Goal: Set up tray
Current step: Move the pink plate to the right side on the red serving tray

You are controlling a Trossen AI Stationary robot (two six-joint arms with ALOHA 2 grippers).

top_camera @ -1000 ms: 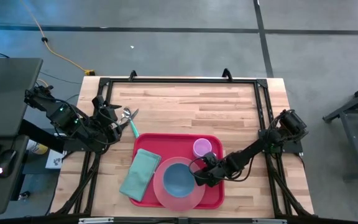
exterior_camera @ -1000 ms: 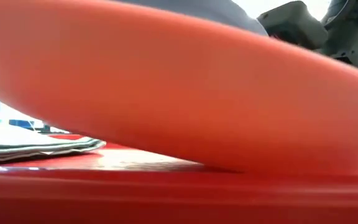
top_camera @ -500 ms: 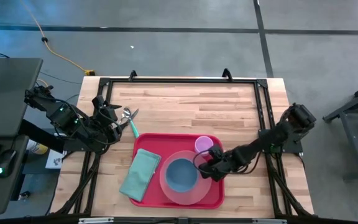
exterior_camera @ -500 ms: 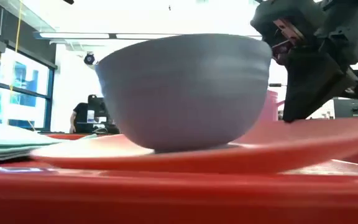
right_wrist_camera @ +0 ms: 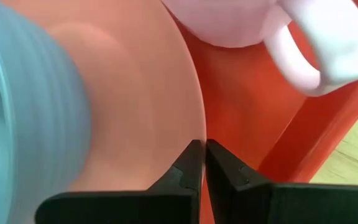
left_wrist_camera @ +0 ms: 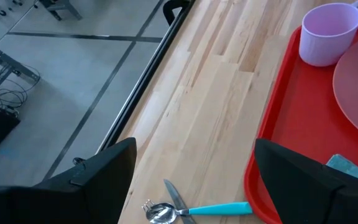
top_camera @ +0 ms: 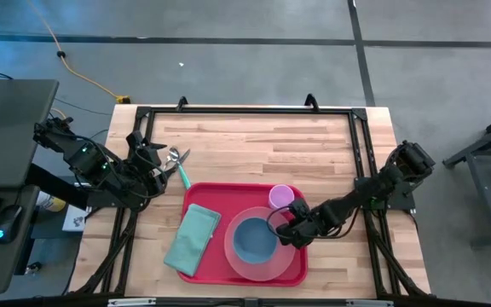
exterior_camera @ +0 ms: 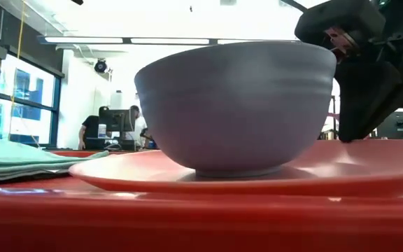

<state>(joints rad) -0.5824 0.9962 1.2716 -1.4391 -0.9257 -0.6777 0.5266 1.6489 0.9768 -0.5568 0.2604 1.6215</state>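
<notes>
The blue bowl (right_wrist_camera: 17,106) is blurring at the right wrist view's edge, and the pink mug (right_wrist_camera: 272,31) is running off its top. In the low view, the red tray (exterior_camera: 187,224) is filling the foreground, hiding the table.

Two dark, near-black jointed arms of blocky segments with small green indicator lights at the joints — left gripper (left_wrist_camera: 191,180) ending in two broad, flat matte-black fingers (left_wrist_camera: 303,177), right gripper (right_wrist_camera: 202,163) ending in two black fingers with stepped, notched inner faces — thin cabling alongside.
</notes>
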